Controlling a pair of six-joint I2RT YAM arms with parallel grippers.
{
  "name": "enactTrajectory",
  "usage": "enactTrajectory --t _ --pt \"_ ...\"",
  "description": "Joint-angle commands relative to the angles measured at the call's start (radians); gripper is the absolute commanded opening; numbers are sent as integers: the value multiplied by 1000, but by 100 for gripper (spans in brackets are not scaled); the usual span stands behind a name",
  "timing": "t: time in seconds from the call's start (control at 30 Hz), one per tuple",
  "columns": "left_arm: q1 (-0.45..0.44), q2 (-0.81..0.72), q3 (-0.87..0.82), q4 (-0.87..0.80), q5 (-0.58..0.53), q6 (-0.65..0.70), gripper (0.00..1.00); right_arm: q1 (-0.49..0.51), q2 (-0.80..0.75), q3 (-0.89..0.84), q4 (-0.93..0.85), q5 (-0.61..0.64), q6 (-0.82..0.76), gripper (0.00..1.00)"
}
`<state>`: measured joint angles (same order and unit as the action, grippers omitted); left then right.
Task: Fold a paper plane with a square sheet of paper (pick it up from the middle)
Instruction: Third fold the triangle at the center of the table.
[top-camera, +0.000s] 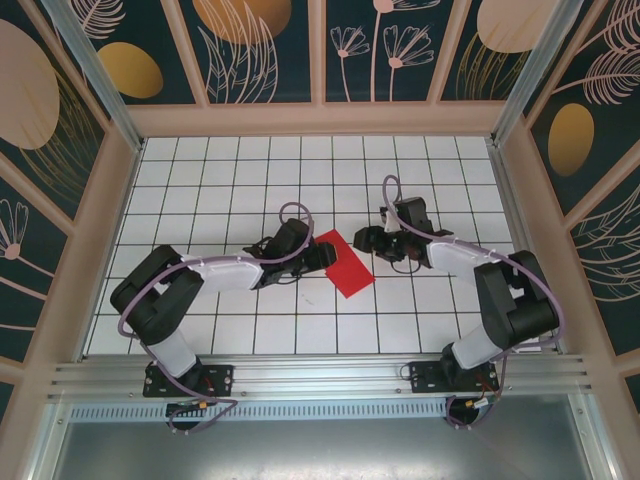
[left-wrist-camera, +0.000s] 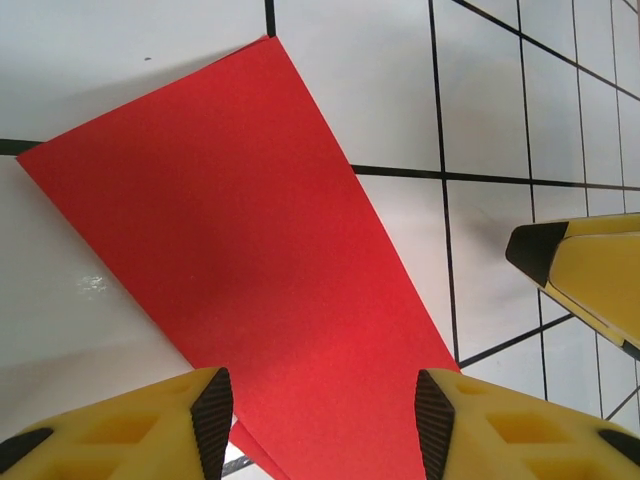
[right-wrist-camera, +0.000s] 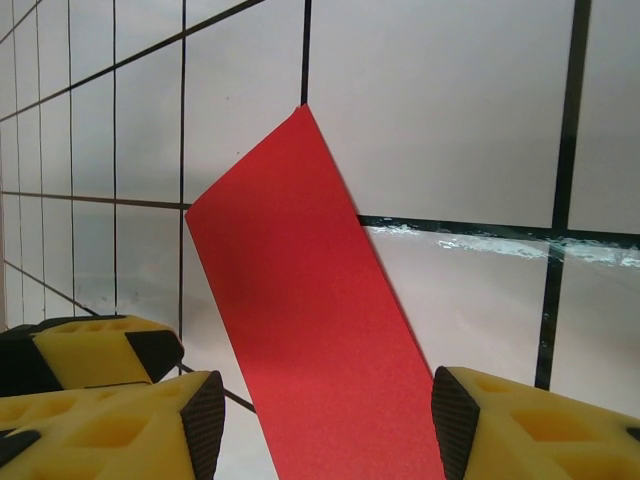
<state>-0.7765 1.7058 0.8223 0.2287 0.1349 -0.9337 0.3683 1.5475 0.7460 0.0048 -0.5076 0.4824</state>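
paper (top-camera: 345, 266): red | table (top-camera: 200, 190): white, black grid | walls (top-camera: 270, 55): teal, gold leaves

The table (top-camera: 200, 180) has wide free tiles at the far side and near both edges. In the middle the left gripper (top-camera: 318, 252) and the right gripper (top-camera: 368, 240) stand close together at the square sheet of paper (top-camera: 345, 268), with only a narrow gap between them.

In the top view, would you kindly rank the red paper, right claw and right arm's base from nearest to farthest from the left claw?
1. red paper, right at the left claw.
2. right claw, just beyond it.
3. right arm's base, near edge, right.
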Motion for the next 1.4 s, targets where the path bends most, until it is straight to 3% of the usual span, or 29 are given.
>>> enactTrajectory --t 0.0,0.3,0.7,1.37 --pt "-3 39 38 15 15 -26 53 4 39 42 38 -55 -28 59" --pt "-3 14 -21 32 -89 -84 52 15 111 75 48 -92 -37 58" --pt "0 40 -18 72 -70 -85 51 20 146 64 12 -58 -63 58" --pt "0 124 43 38 -87 -48 46 38 -7 -107 -12 -109 -77 56"
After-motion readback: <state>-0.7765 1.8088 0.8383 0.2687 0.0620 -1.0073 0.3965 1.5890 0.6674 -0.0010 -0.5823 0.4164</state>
